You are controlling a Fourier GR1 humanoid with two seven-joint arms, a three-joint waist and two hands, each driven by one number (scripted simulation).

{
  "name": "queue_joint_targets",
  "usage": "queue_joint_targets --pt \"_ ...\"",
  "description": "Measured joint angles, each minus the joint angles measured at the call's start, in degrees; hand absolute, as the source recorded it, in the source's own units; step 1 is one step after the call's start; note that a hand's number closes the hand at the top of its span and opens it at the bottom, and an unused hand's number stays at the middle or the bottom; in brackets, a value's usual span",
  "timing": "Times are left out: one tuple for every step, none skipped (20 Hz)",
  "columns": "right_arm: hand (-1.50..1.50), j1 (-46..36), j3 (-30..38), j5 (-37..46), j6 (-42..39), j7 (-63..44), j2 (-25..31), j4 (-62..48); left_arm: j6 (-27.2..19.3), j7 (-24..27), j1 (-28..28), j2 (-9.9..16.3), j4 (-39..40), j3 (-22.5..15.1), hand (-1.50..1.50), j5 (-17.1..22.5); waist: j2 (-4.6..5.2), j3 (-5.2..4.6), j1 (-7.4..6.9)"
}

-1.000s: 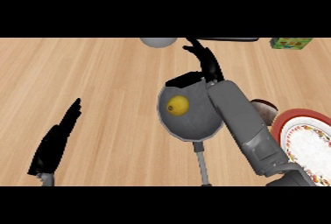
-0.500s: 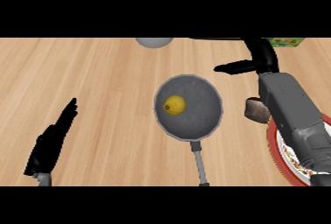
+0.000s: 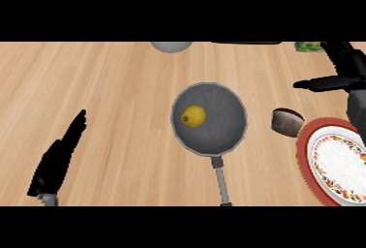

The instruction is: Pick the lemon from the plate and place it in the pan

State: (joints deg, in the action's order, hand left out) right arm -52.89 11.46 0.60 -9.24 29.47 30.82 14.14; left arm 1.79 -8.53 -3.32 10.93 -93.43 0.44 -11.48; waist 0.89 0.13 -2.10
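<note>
The lemon [image 3: 193, 116] lies inside the pan [image 3: 218, 128], left of the pan's middle, so I judge the placing done. My right hand [image 3: 343, 72] is up at the right edge of the view, empty, with fingers straight and thumb out to the left. My left hand [image 3: 61, 157] is held open above the bench [image 3: 107, 87] at the lower left. The plate [image 3: 336, 164] sits at the right edge. A dark brown object [image 3: 287, 121], which I cannot identify, lies between the plate's rim and the pan. Little risk remains, in my view: the right arm could sweep low, clipping the brown object or the plate's rim, or nudge the pan and set the round lemon rolling toward the wall.
</note>
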Motion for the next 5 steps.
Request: queue_joint_targets --pt "-1.50 0.23 0.17 0.10 -0.85 0.80 0.89 -0.63 -0.13 0.57 0.14 -0.16 0.55 -0.02 0.00 -0.19 0.01 -0.01 -0.01" --pt "-1.50 0.66 0.29 0.27 -1.93 1.64 2.28 -1.28 -0.16 0.50 0.47 -0.12 0.46 0.07 0.00 -0.23 0.12 0.01 -0.18" --pt "-1.50 0.75 0.56 0.21 -3.38 2.11 3.62 -1.83 -0.18 0.35 0.53 -0.12 0.31 0.13 0.00 -0.28 0.14 0.03 -0.24" --pt "-1.50 0.74 0.65 0.35 -4.30 2.55 4.53 -2.27 -0.14 0.29 0.51 -0.18 0.42 0.11 0.00 -0.33 0.13 0.03 -0.25" --pt "-1.50 0.17 0.66 0.54 -5.19 2.40 5.39 -2.70 0.12 -0.31 0.67 -0.15 -0.07 -0.01 0.00 -0.25 0.16 0.05 -0.41"
